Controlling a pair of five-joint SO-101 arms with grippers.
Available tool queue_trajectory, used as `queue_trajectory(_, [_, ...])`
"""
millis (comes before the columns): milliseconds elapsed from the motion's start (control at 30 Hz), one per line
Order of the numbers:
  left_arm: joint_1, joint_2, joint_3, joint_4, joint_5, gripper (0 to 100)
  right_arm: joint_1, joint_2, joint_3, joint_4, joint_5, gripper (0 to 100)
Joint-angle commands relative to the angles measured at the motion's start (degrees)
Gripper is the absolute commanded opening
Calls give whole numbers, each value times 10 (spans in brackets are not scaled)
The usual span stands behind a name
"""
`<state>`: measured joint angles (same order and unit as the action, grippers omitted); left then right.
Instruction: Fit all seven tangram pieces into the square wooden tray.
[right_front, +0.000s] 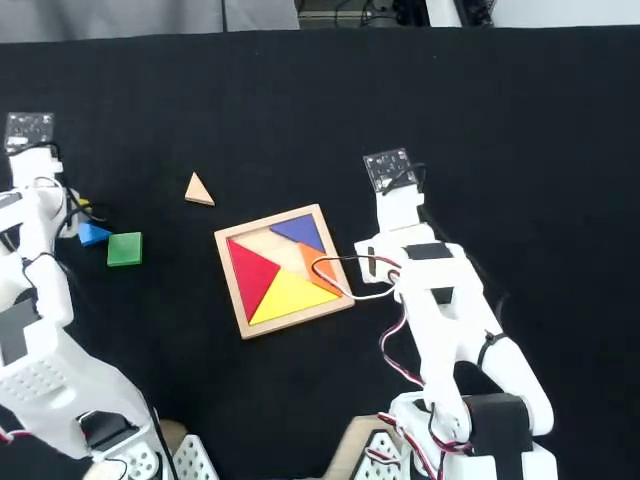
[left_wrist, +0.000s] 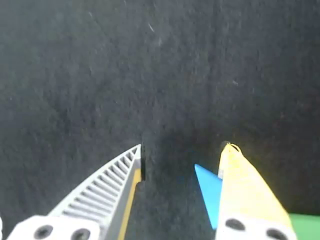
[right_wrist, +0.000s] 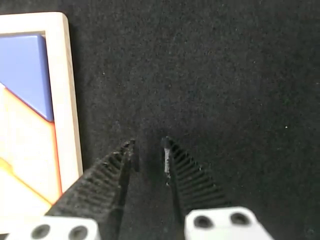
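Observation:
The square wooden tray (right_front: 300, 321) lies mid-table, holding a red triangle (right_front: 250, 272), a yellow triangle (right_front: 290, 296), a blue piece (right_front: 300, 230) and an orange piece (right_front: 320, 268). A bare wood patch (right_front: 275, 243) shows between them. A tan triangle (right_front: 198, 190) lies on the cloth beyond the tray's left corner. At the far left lie a blue triangle (right_front: 93, 234) and a green square (right_front: 125, 249). My left gripper (left_wrist: 183, 147) is open just above the cloth, with the blue triangle (left_wrist: 207, 192) beside its yellow finger. My right gripper (right_wrist: 148, 145) hangs narrowly open, holding nothing, beside the tray's rim (right_wrist: 70, 100).
Black cloth covers the whole table. The right arm (right_front: 430, 290) stands close to the tray's right side, its cable drooping over the tray corner. The left arm (right_front: 35, 250) rises along the left edge. Bare cloth spreads behind and to the right.

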<state>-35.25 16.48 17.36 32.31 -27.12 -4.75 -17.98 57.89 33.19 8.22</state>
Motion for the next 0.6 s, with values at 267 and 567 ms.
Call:
queue_trajectory(267, [10,60,-52,-86,-118,249,8,3,-7,-11,2,87])
queue_trajectory(567, [-81,54,-38,-36,-199,249,7,3,-7,-20,2,88])
